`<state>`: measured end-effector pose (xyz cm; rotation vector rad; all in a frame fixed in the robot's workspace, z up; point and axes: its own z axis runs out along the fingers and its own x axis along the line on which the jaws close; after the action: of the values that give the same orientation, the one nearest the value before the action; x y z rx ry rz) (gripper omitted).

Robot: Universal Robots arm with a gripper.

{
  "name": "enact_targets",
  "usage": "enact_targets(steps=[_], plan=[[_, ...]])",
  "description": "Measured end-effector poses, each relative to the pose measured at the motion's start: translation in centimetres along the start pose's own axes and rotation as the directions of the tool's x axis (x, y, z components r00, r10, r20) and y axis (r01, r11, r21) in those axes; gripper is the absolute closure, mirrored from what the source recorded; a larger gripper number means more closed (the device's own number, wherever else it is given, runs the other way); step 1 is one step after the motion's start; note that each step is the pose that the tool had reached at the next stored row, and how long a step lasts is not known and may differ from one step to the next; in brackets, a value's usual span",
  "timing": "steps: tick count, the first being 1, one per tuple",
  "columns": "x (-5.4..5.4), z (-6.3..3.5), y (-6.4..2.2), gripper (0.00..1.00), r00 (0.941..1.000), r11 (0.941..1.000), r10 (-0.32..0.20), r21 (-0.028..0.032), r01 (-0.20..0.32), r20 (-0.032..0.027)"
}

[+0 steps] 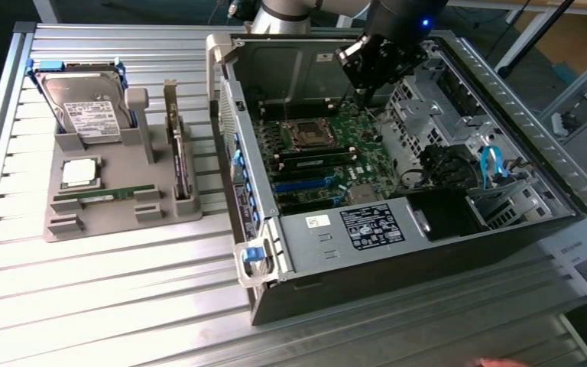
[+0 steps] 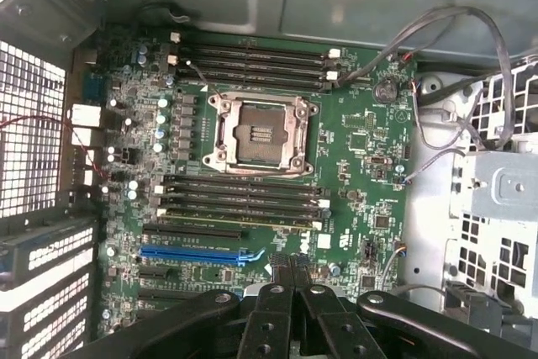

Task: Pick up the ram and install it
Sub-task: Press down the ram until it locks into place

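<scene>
Gripper point(image 1: 360, 95) hangs over the open computer case point(image 1: 497, 229), above the far end of the motherboard point(image 1: 319, 153); its fingers are pressed together and nothing is pinched between them. In the wrist view the gripper point(image 2: 292, 279) shows its two dark fingertips touching each other just above the green board, near the blue expansion slot point(image 2: 197, 253), with the empty processor socket point(image 2: 262, 134) and the dark memory slots point(image 2: 239, 199) beyond.

The ram point(image 1: 103, 196) lies well apart from the gripper, at about eight o'clock from it in the exterior view. It stands on its long edge in a groove near the front of the grey parts holder point(image 1: 120, 222) on the slatted table point(image 1: 100, 298), outside the case. Just behind it at twelve o'clock sits the square silver processor chip point(image 1: 79, 172), and farther back the hard drive point(image 1: 88, 107) stands in the holder. A dark expansion card point(image 1: 179, 164) stands on edge at three o'clock from the ram.
</scene>
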<state>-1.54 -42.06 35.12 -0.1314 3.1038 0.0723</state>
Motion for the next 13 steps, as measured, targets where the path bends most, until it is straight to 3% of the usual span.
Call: enact_targets(steps=[4,13], plan=[[-0.34,0.0,-0.03,0.9,0.9998,1.0,0.001,-0.0013,-0.001,-0.0178],[-0.21,0.0,-0.02,0.9,0.9998,1.0,0.001,-0.0013,-0.001,-0.018]])
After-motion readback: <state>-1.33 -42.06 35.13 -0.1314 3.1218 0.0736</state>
